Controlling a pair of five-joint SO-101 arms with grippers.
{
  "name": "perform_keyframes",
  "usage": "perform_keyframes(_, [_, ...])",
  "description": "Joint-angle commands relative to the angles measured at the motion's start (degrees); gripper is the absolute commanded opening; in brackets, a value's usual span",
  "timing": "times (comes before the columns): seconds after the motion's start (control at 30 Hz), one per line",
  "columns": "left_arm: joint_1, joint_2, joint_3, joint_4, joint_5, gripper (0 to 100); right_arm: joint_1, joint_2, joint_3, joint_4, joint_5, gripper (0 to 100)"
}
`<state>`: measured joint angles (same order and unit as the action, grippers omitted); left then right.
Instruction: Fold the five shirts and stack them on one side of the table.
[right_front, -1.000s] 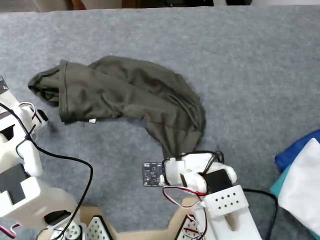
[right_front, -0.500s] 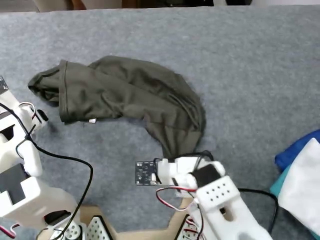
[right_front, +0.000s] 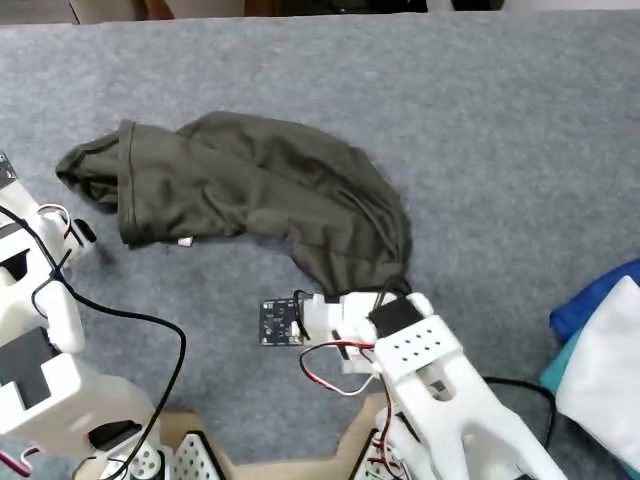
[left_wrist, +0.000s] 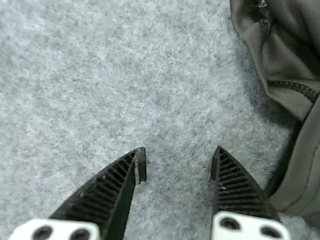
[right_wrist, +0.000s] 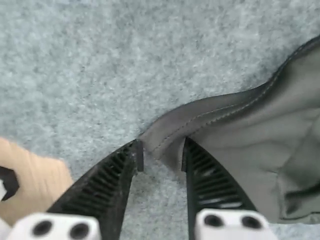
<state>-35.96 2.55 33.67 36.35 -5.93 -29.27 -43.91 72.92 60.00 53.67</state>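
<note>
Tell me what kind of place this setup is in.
Probably a robotics lab bench set up for laundry-folding practice: a grey felt-covered table, two white robot arms, a crumpled olive shirt between them, and more clothes piled at the table's edge.

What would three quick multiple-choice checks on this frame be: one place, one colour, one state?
1. Where is the right gripper?
A) at the shirt's near hem
B) above the shirt's middle
C) touching the left gripper

2. What colour is the shirt?
A) white
B) olive green
C) red

3. What state is the left gripper in?
A) shut on the shirt
B) open over the bare table
C) shut on nothing

Answers:
1 A: the right wrist view shows the hem corner between its fingertips.
2 B: the high view shows dark olive cloth.
3 B: the left wrist view shows its fingers apart with only grey felt between them.
</note>
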Motion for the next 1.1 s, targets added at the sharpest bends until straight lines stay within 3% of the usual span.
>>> perform_keyframes(0.0, [0.7, -0.3, -2.6, 0.4, -0.4, 22, -2.2, 0.2, -2.5, 3.3, -0.8, 14.9])
perform_keyframes(0.23, [0.7, -0.3, -2.6, 0.4, -0.4, 22, -3.1, 0.2, 0.1, 4.3, -0.8, 15.0])
perform_keyframes(0.53, [0.7, -0.3, -2.6, 0.4, -0.4, 22, -1.5, 0.3, 1.3, -1.5, -1.6, 15.0])
perform_keyframes(1.07, [0.7, -0.3, -2.6, 0.4, -0.4, 22, -1.5, 0.4, 5.1, 1.1, -1.3, 15.2])
